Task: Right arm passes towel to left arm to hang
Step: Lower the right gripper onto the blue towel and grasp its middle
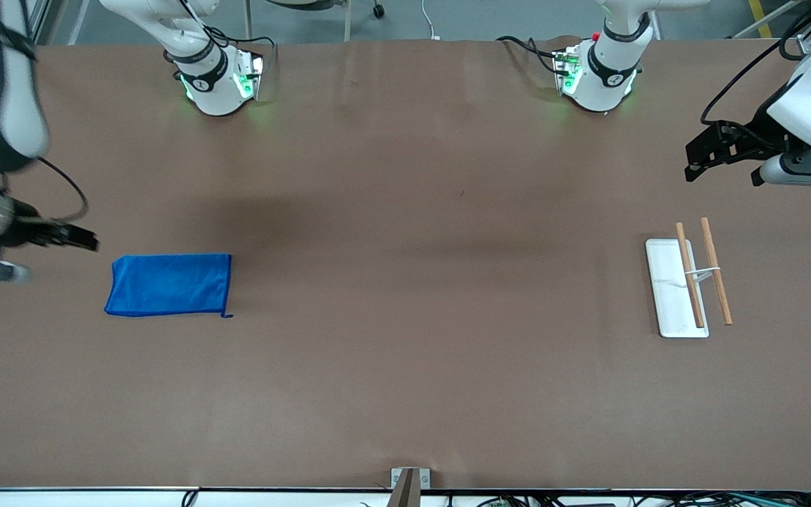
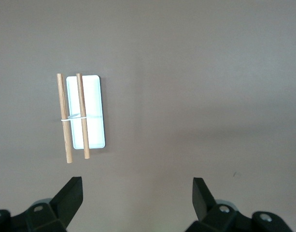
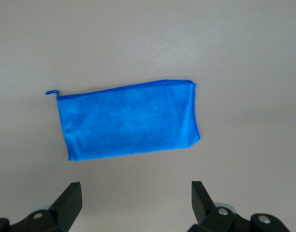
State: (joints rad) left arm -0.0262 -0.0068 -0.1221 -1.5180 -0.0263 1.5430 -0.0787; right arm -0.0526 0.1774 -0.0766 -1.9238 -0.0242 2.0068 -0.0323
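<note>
The blue towel (image 1: 170,284) lies flat on the brown table toward the right arm's end; it also shows in the right wrist view (image 3: 128,120). My right gripper (image 1: 85,238) hangs open and empty in the air beside the towel, over the table's edge region at that end. In its wrist view the right gripper (image 3: 136,193) has jaws wide apart with only bare table between them. My left gripper (image 1: 694,165) is open and empty, up in the air over the left arm's end of the table; its wrist view shows the left gripper (image 2: 137,191) with jaws wide apart.
A hanging rack with a white base (image 1: 671,296) and two wooden rods (image 1: 716,279) stands toward the left arm's end; the rack also shows in the left wrist view (image 2: 92,113). A small metal bracket (image 1: 410,479) sits at the table's near edge.
</note>
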